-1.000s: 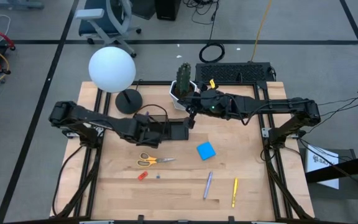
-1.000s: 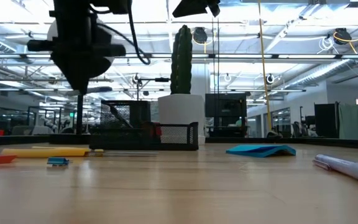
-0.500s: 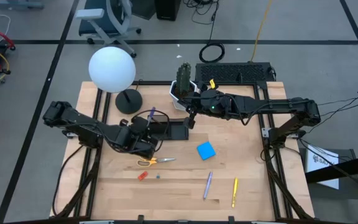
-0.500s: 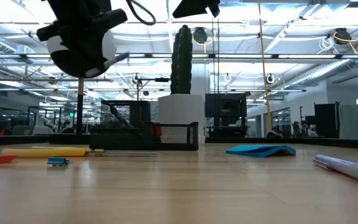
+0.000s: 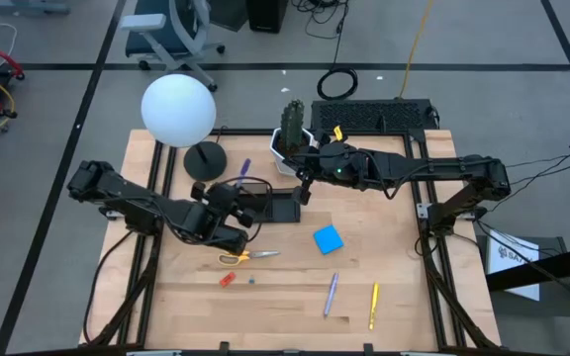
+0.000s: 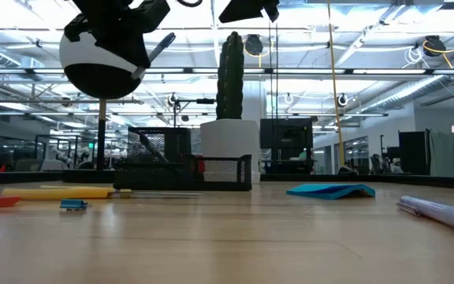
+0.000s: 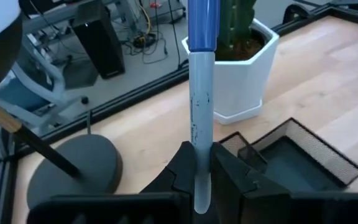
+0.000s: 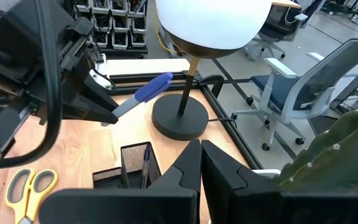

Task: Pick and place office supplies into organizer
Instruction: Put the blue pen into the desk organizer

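Blue pen [image 7: 201, 93] stood clamped between the fingers of the left gripper [image 7: 199, 163], its capped end pointing away from the wrist, raised above the table just beside the black organizer [image 5: 273, 204] and the lamp base [image 5: 205, 160]. The right gripper [image 8: 201, 163] hung pinched together and empty over the organizer's far side, by the cactus pot [image 5: 292, 144]. Yellow-handled scissors [image 5: 242, 256], sticky-note pad [image 5: 329, 239] and other pens lay on the table [image 5: 285, 297].
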Available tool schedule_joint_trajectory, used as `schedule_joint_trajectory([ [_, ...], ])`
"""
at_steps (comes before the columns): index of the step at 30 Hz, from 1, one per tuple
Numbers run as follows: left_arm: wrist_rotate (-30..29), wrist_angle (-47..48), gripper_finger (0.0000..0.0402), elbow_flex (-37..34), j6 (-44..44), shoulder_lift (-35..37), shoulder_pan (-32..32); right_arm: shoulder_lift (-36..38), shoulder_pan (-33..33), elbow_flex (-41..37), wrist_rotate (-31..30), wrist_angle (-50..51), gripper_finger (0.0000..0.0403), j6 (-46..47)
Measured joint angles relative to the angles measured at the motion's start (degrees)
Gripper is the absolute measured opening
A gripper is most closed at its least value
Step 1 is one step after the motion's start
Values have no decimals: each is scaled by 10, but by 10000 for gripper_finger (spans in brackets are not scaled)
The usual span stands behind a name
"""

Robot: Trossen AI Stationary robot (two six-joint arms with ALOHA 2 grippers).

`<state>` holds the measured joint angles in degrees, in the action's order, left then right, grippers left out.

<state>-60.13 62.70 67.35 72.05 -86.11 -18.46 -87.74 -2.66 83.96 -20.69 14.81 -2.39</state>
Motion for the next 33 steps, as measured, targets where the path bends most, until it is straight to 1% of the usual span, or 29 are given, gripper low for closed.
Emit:
schedule_joint_trajectory([
  [5, -3, 0, 30, -11, -5, 0, 0, 0, 0, 0, 0, 0, 4, 0],
  [10, -10, -8, 30, -12, -38, 8, 1, 0, 0, 0, 0, 0, 4, 0],
  [13, -15, -47, 30, -12, -95, 25, 6, 0, 0, 0, 0, -1, 4, 0],
  [19, -9, -140, 30, -12, -255, 86, 18, 0, 0, 0, 0, -32, 4, 2],
  [26, -3, -163, 30, -12, -362, 158, 28, 0, 0, 0, 0, -43, 4, 1],
  [30, 24, -181, 30, -11, -424, 197, 42, 0, 0, 0, 0, -46, 4, 6],
  [33, 59, -216, 30, -12, -476, 221, 47, 0, 0, 0, 0, -56, 4, 19],
])
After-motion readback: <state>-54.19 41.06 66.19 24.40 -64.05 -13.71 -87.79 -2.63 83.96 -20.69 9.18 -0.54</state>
